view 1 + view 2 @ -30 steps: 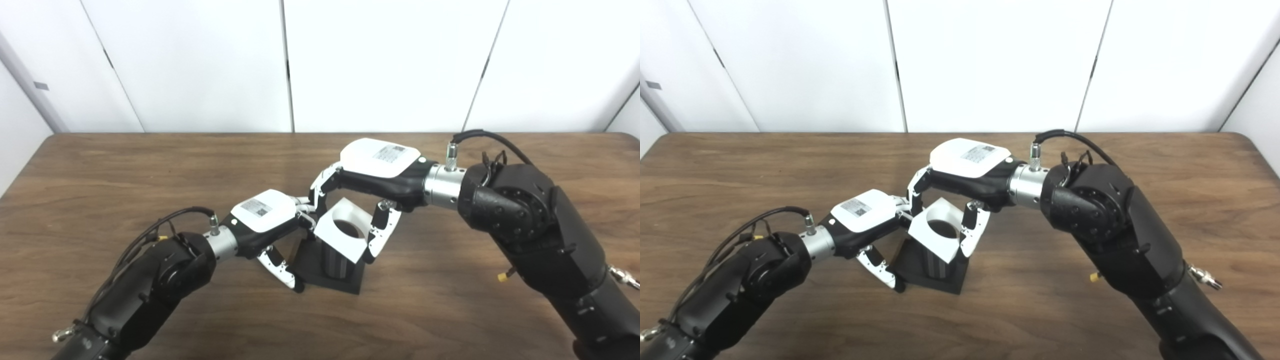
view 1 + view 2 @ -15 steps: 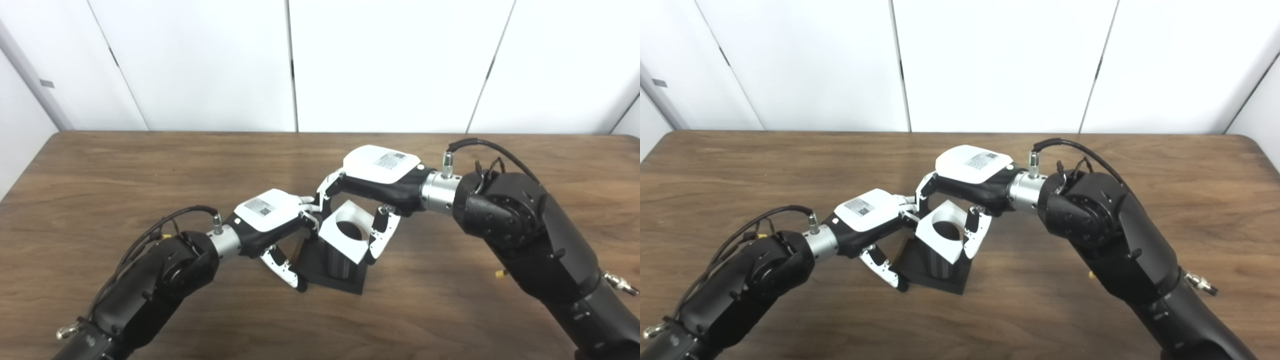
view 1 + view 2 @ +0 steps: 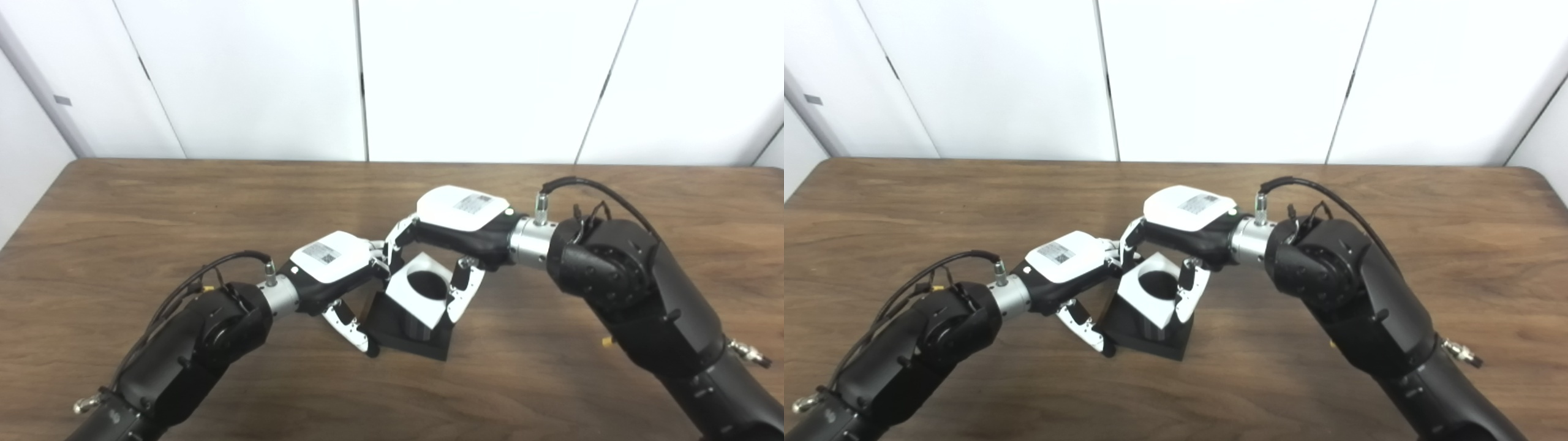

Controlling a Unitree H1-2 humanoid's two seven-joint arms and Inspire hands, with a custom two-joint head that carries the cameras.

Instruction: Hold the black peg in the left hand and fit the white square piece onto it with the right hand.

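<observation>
The white square plastic piece with a round hole through it (image 3: pixel 419 296) is pinched in the right hand (image 3: pixel 456 229), fingers on its far-left corner and thumb on its right edge, and it sits tilted over the black peg on its flat square black base (image 3: pixel 409 334), which rests on the brown wooden bench (image 3: pixel 551 380). The hole looks already around the top of the peg, since only a short stretch of the peg's upright cylinder shows below the white piece's lower edge; how far the peg reaches up inside the hole cannot be told. The coming move turns on that tilt: the peg's long axis stands upright from the base, while the white face leans toward the camera, its near-right corner lower than its far corner, so the piece probably has to be levelled before it will slide straight down without binding. The left hand (image 3: pixel 334 278) is wrapped around the left side of the base, its thumb lying along the near-left edge and its fingers behind, next to the right hand's fingertips, so room is tight on the far-left side. The bench to the right and in front of the base is open.
</observation>
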